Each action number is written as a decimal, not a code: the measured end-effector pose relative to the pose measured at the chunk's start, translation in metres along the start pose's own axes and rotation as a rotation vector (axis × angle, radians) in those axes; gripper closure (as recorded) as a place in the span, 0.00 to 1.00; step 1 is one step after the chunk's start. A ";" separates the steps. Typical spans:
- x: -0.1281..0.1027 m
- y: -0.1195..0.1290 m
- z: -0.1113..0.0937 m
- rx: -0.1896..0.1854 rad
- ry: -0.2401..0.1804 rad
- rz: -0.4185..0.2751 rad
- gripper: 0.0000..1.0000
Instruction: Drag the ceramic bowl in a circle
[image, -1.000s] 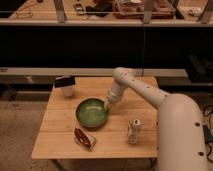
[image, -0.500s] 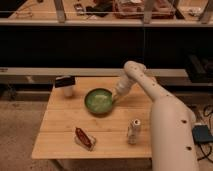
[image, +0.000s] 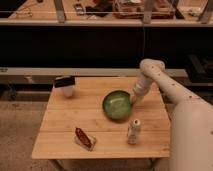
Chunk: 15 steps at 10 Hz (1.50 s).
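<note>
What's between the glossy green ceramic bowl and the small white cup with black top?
Bare wooden tabletop between green bowl and white cup, camera view; gripper at bowl's right rim.

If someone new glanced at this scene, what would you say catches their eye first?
Probably the glossy green ceramic bowl near the middle of the wooden table, with the white arm's gripper at its right rim, jaws shut. Around it sit a small white cup with a black top at the back left, a red packet at the front left, and a small can in front of the bowl.
</note>
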 end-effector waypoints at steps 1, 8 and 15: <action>-0.016 -0.005 -0.001 0.002 -0.020 -0.025 1.00; -0.023 -0.106 0.047 0.119 -0.112 -0.158 1.00; 0.063 -0.109 0.047 0.189 -0.019 -0.018 1.00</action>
